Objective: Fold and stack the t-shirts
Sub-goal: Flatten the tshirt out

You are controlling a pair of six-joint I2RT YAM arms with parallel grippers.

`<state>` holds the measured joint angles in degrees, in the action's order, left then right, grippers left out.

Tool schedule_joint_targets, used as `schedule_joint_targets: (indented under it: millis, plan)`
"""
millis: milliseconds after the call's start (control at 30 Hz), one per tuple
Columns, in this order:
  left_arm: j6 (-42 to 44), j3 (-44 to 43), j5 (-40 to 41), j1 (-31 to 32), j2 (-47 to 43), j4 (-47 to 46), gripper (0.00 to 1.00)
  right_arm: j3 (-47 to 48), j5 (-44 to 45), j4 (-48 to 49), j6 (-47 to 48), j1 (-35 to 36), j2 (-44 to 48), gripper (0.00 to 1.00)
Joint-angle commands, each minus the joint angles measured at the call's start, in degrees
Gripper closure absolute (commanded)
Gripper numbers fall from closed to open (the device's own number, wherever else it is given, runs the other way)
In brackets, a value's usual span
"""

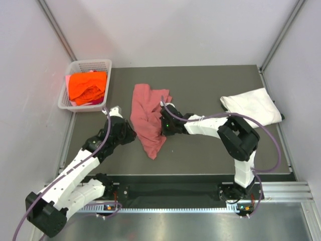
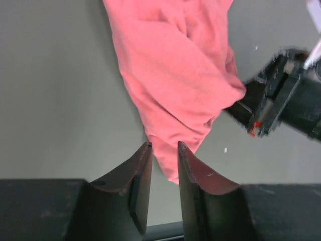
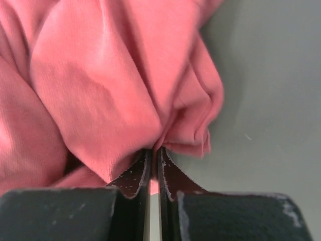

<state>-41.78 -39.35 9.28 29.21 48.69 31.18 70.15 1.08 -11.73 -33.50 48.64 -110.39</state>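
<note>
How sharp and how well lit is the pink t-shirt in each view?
Top external: even light, pink t-shirt sharp, orange t-shirt oversaturated and glowing. Left wrist: cloth slightly soft, colour washed brighter. Right wrist: cloth very close and blurred; the fingers look sharper.

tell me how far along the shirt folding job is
Done: the white t-shirt looks folded, lying at the far right of the table. In hand: the pink-red t-shirt lies crumpled in the middle, the right gripper shut on its edge, the left gripper slightly open raised beside its left edge. Left: the orange t-shirt sits bunched in the basket, and nothing is stacked yet.
</note>
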Motion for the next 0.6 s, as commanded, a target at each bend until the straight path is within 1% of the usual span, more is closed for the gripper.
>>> schedule_joint_targets:
  millis: [0,33,100,133,200,233,267,300,333,367,400,433,467,500,567]
  plan:
    - [1.0,-2.5,0.1,-0.6,0.9,-3.0,0.66,-4.3,7.3,-3.8,0.4,0.4,6.5,1.0]
    - [0.8,-2.4,0.1,-0.7,1.3,-3.5,0.65,-5.8,11.2,-5.3,0.9,0.0,11.2,1.0]
    - [0.7,-1.8,0.2,-1.0,1.3,-5.0,0.59,-10.3,14.5,-7.2,1.8,-2.5,16.4,1.0]
    - [0.6,-1.5,0.3,-1.1,1.4,-5.4,0.55,-11.4,18.6,-10.0,2.6,-3.4,21.6,1.0]
    - [0.6,-0.7,0.7,-1.4,1.7,-6.5,0.53,-13.8,24.4,-13.4,3.5,-4.8,26.6,1.0]
    - [0.6,-0.6,0.7,-1.6,1.9,-7.1,0.52,-14.7,31.1,-15.5,3.6,-5.0,31.4,1.0]
    - [0.6,-0.4,0.8,-1.7,2.1,-7.3,0.5,-15.6,33.9,-18.5,3.2,-5.0,33.8,1.0]
    - [0.6,-0.4,1.1,-1.9,2.4,-7.4,0.48,-18.0,36.1,-19.8,2.7,-5.1,38.7,1.0]
    - [0.7,-0.3,1.1,-1.9,3.0,-7.6,0.47,-19.4,38.5,-20.8,1.8,-5.2,41.0,0.98]
    - [0.7,-0.2,1.2,-2.1,3.3,-8.0,0.44,-21.0,38.9,-21.8,-0.1,-5.1,43.5,0.95]
    - [0.7,-0.2,0.9,-2.1,3.8,-8.4,0.41,-24.4,39.4,-21.9,-0.9,-5.1,48.4,0.82]
    - [0.7,-0.3,0.7,-2.2,4.7,-8.9,0.4,-26.0,40.1,-22.5,-3.7,-5.1,50.9,0.63]
    - [0.7,-0.2,0.4,-2.1,5.3,-10.4,0.38,-27.6,40.7,-23.2,-5.2,-5.1,53.4,0.49]
    - [1.2,-0.3,-1.2,-2.3,6.1,-11.5,0.37,-31.0,40.9,-22.1,-5.8,-5.0,58.6,0.34]
    - [1.3,-2.2,-2.1,-2.2,9.9,-12.5,0.36,-34.5,39.5,-18.4,-4.2,-5.0,63.3,0.28]
